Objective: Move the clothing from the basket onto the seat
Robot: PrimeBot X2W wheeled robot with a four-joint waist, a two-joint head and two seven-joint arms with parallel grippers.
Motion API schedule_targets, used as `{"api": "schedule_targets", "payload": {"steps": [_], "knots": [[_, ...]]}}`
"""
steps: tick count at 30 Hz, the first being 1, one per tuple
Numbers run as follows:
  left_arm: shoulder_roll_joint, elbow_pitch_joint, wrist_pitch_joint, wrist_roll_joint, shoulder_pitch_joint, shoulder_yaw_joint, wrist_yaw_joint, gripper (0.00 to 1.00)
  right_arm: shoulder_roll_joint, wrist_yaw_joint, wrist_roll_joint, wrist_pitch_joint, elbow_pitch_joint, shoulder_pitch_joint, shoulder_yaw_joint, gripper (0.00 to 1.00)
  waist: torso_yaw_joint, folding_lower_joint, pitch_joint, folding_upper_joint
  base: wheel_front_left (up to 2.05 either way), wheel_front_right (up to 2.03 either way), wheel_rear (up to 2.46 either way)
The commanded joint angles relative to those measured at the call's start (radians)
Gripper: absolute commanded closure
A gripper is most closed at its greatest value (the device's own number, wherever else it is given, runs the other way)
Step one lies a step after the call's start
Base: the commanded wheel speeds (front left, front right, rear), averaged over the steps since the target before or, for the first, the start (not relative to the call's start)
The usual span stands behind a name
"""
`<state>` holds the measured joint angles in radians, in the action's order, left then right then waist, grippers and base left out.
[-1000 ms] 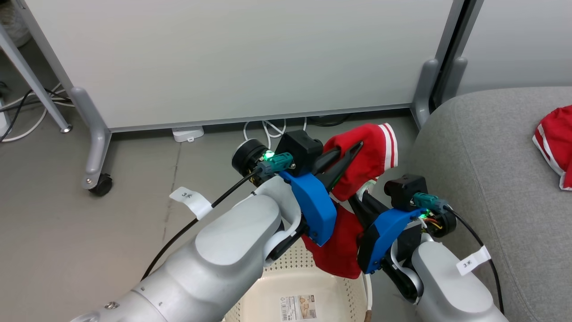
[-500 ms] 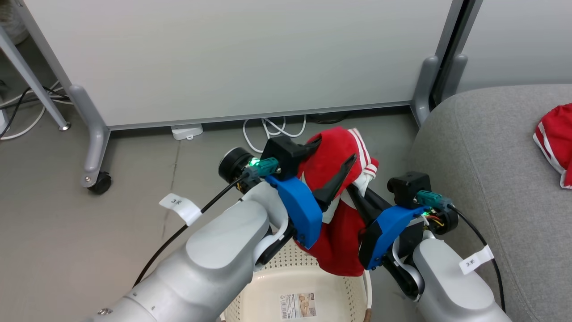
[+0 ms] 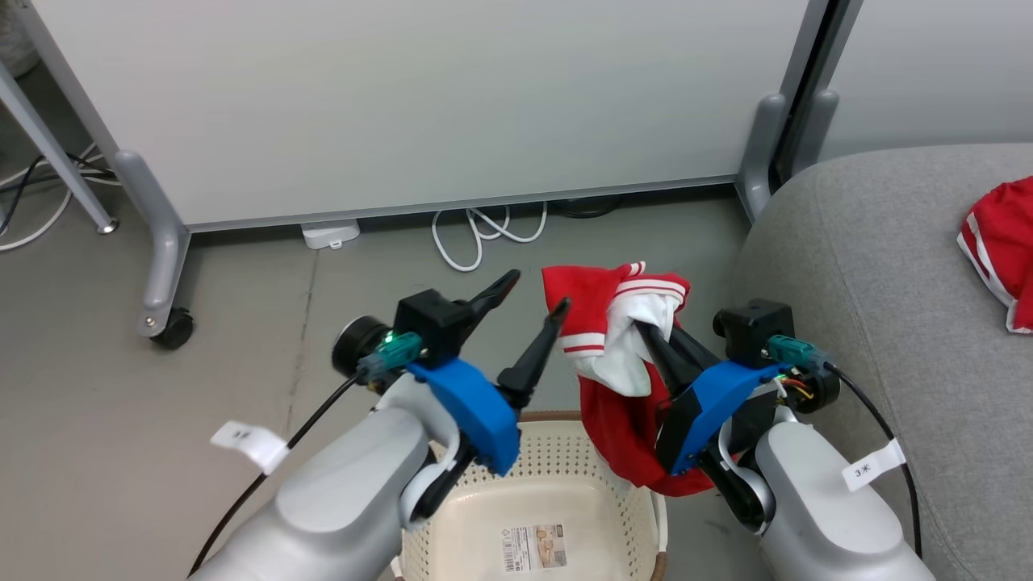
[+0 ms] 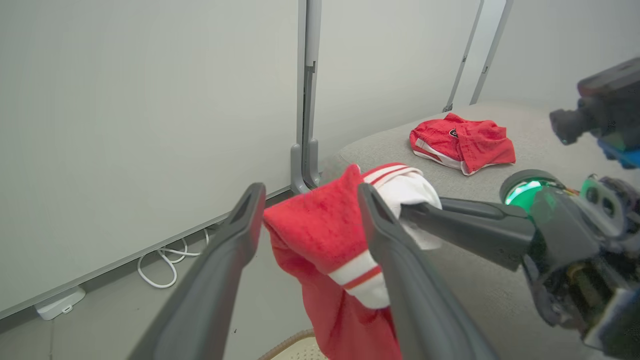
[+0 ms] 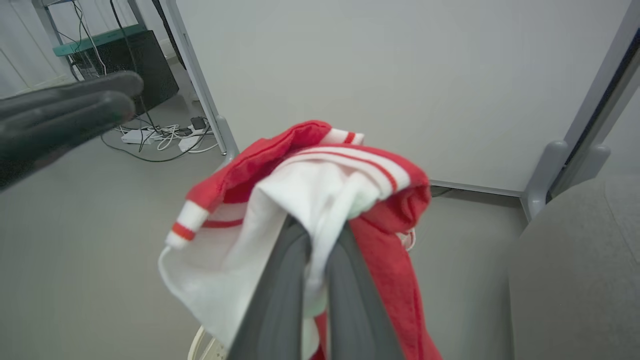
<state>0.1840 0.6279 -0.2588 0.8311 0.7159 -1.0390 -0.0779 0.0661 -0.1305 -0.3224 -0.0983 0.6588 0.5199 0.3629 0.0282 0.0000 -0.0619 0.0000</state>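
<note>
A red piece of clothing (image 3: 617, 311) with white stripes and white lining hangs over the basket (image 3: 557, 468), pinched at its top by my right gripper (image 3: 646, 329), which is shut on it. In the right wrist view the fabric (image 5: 325, 170) drapes over those closed fingers (image 5: 280, 280). My left gripper (image 3: 537, 292) stands open just left of the garment, its right fingertip at the cloth's edge, holding nothing. The left wrist view shows the cloth (image 4: 320, 235) beyond its spread fingers (image 4: 240, 225). Another red garment (image 3: 1001, 242) lies on the grey seat (image 3: 871, 266) to the right.
A white partition (image 3: 420, 105) on grey feet with a caster (image 3: 172, 327) stands behind. White cables (image 3: 476, 238) and a power adapter (image 3: 331, 234) lie on the grey floor at its base. The seat's rounded corner is close beside my right arm.
My left gripper has opened, let go of the red garment and drawn back to the left. The garment now hangs from the right gripper alone.
</note>
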Motion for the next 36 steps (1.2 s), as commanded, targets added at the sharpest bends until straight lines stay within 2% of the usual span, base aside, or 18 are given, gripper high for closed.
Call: {"api": "schedule_targets", "payload": {"steps": [1, 7, 15, 24, 36], "knots": [[0.018, -0.022, -0.007, -0.016, -0.024, 0.021, 0.011, 0.00, 0.005, 0.000, 0.010, -0.005, -0.011, 0.004, -0.004, 1.00, -0.005, 0.0000, -0.001, 0.0000, 0.00, 0.00, 0.00], [0.096, -0.193, -0.007, -0.120, -0.169, 0.172, 0.053, 0.00, 0.009, 0.000, 0.019, 0.008, -0.053, -0.005, -0.012, 1.00, -0.036, 0.0000, -0.012, 0.0000, 0.00, 0.00, 0.00], [0.138, -0.346, -0.007, -0.242, -0.374, 0.356, 0.061, 0.00, 0.014, 0.000, 0.030, 0.025, -0.111, -0.034, -0.038, 1.00, -0.101, 0.0000, -0.022, 0.0000, 0.00, 0.00, 0.00], [0.108, -0.425, -0.008, -0.346, -0.549, 0.550, 0.052, 0.00, 0.017, 0.000, 0.046, 0.051, -0.180, -0.067, -0.056, 1.00, -0.213, 0.0000, -0.024, 0.0000, 0.00, 0.00, 0.00], [0.057, -0.412, -0.008, -0.439, -0.586, 0.620, -0.013, 0.00, 0.015, 0.000, 0.054, 0.067, -0.237, -0.104, -0.089, 1.00, -0.378, 0.0000, -0.029, 0.0000, 0.00, 0.00, 0.00]]}}
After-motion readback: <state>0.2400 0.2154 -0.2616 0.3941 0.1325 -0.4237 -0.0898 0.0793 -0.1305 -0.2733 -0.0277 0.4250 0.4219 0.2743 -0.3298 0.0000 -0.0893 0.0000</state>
